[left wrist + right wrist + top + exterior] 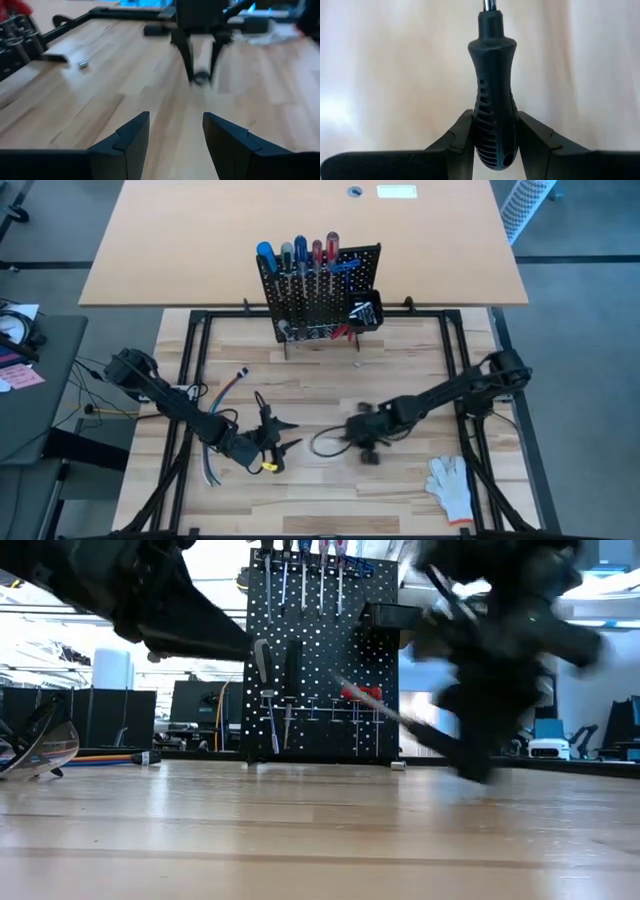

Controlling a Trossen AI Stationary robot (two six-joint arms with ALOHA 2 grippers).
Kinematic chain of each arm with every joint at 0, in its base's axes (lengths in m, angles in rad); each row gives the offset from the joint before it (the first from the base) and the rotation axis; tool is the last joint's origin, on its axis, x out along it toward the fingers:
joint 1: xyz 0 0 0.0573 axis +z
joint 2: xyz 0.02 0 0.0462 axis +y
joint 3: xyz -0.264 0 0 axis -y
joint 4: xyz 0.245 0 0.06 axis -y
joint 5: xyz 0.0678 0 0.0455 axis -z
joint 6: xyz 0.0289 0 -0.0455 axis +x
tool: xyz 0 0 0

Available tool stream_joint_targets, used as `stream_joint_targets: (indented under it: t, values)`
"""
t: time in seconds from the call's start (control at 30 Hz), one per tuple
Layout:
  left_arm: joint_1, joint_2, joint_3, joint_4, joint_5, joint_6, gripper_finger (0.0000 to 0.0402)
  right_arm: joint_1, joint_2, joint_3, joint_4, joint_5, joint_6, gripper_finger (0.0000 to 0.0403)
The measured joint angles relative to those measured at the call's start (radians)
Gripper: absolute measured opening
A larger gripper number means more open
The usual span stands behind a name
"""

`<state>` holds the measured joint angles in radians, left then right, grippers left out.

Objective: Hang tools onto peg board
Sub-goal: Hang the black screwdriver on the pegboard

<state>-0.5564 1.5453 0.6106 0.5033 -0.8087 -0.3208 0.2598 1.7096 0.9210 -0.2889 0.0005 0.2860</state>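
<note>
The black peg board [320,290] stands upright at the far middle of the table, with several screwdrivers hung on it and a small black bin [365,312] on its right side. It also shows in the low view [320,660]. My right gripper [365,438] is low over the middle of the table, shut on a black-handled screwdriver [493,90]. My left gripper [278,438] is open and empty just to its left, facing it. In the left wrist view, the left fingers [132,137] stand apart over bare wood. My right gripper pinches the screwdriver's ribbed black handle [492,107] between its two fingers, at the sides near its butt end. The handle runs crosswise to the fingers, the metal shaft [489,4] pointing away from them. I cannot tell whether it touches the table.
A bundle of coloured cables [225,388] lies at the left by my left arm. A white glove [452,485] lies at the near right. A small metal piece [357,363] lies in front of the board. A black frame [190,380] borders the work area.
</note>
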Motion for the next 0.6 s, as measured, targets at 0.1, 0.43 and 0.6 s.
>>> stream_joint_targets:
  t: [0.1, 0.43, 0.6]
  values:
    - [0.0, 0.042, 0.002, 0.098, 0.028, 0.032, 0.0179, 0.019, 0.054, 0.057, 0.187, 0.002, -0.03, 0.0113]
    - [-0.003, 0.077, 0.057, 0.151, 0.081, 0.161, 0.0181, 0.032, 0.243, 0.245, 0.31, 0.007, -0.155, 0.0113]
    - [-0.024, 0.077, 0.076, 0.139, 0.132, 0.218, 0.0181, 0.043, 0.257, 0.265, 0.323, 0.01, -0.194, 0.0113]
